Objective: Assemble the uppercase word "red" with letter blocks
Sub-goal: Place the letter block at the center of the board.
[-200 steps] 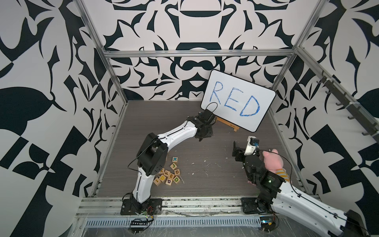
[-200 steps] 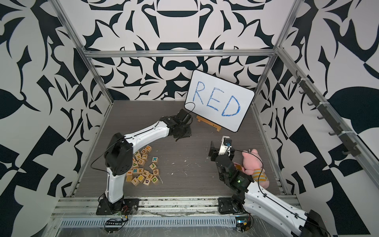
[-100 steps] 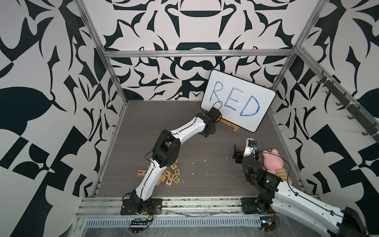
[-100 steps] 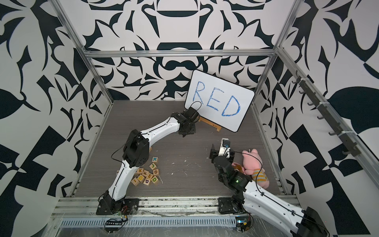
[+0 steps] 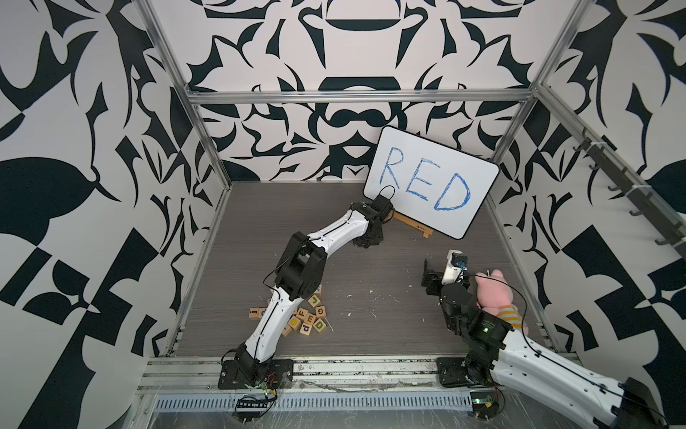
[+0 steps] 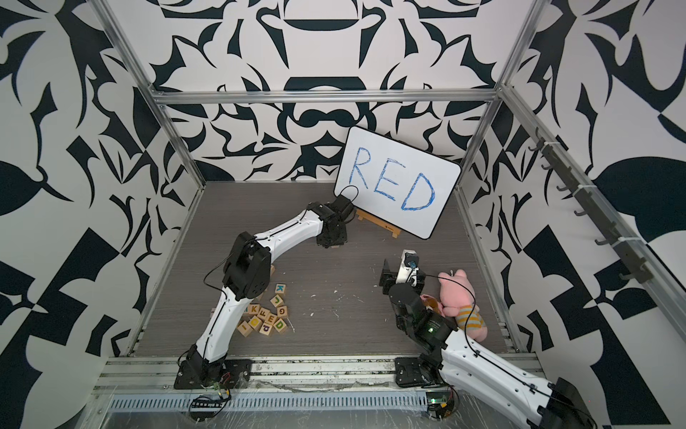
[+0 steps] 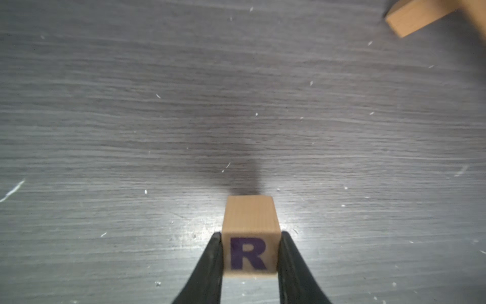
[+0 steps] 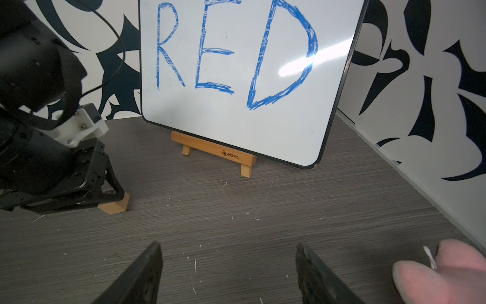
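At the near left of the grey wood-grain table [image 5: 371, 297], beside the left arm's base, lies a heap of small light-wood letter blocks [image 5: 302, 314]. The red E block [image 5: 311, 318] and green D block [image 5: 319, 325] sit in it, touching neighbours, with a purple lowercase d block [image 5: 306, 327] just beside them. Likely trouble: that lowercase d could be taken for the D, and fingers reaching into so tight a heap could shove the neighbours about.

Farther back, towards the middle, the light-wood cube with a dark purple R [image 7: 249, 218] is near the wooden easel [image 8: 213, 151] that props a white board with "RED" handwritten in blue [image 8: 236, 65]. Whether the cube rests on the table cannot be told. Released tilted or too soon, it could tip or turn its letter away.

The left gripper [image 7: 251, 234] is clamped on this cube's two sides, the R facing the wrist camera. To the right, the right gripper [image 8: 228, 246] has its jaws wide apart and holds nothing, above bare table, a pink plush toy [image 8: 434, 271] just beside it.
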Controlling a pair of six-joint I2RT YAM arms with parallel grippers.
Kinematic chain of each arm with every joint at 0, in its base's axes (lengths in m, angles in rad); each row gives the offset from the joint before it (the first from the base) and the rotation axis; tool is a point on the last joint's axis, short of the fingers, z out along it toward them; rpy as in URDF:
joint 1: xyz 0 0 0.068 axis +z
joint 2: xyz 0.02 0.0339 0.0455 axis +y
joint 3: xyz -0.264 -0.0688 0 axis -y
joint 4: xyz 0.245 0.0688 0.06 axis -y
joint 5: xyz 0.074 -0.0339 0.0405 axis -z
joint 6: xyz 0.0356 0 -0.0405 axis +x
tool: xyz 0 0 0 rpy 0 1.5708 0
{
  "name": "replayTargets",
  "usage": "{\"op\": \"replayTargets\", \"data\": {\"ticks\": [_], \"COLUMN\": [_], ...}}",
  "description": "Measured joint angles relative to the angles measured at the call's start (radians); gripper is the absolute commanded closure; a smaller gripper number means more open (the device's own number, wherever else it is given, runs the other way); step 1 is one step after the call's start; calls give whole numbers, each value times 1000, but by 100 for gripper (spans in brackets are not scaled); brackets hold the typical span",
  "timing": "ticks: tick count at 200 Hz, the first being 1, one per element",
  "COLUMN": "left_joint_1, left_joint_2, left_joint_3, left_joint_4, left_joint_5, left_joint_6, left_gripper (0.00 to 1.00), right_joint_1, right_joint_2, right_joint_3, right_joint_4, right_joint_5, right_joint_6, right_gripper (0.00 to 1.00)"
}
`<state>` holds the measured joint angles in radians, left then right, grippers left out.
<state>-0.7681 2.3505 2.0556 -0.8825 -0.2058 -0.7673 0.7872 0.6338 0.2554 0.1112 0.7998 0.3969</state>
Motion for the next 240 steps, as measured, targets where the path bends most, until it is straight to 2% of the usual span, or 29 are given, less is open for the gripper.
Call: {"op": "replayTargets", "data": {"ticks": [34, 167, 208, 240], "left_joint_1": [0, 0, 0, 0], "left_joint_2": [16, 2, -158, -409], "left_joint_3": [2, 20, -114, -322], "left_joint_4": [-14, -27, -16, 46], "left_joint_5": [-2, 3, -50, -130], "left_joint_6": [4, 33, 37, 43], "left_gripper": [63, 42, 39, 34], "right_joint_1": [0, 0, 0, 0], "right_joint_2": [4, 22, 26, 55], "right_joint_3": [-1, -1, -5, -14], "right_joint_4": [8, 35, 60, 95], "right_joint_5": [-3, -24, -83, -121], "right_joint_6": [-2, -13, -23, -31], "right_gripper": [22, 22, 22, 22]}}
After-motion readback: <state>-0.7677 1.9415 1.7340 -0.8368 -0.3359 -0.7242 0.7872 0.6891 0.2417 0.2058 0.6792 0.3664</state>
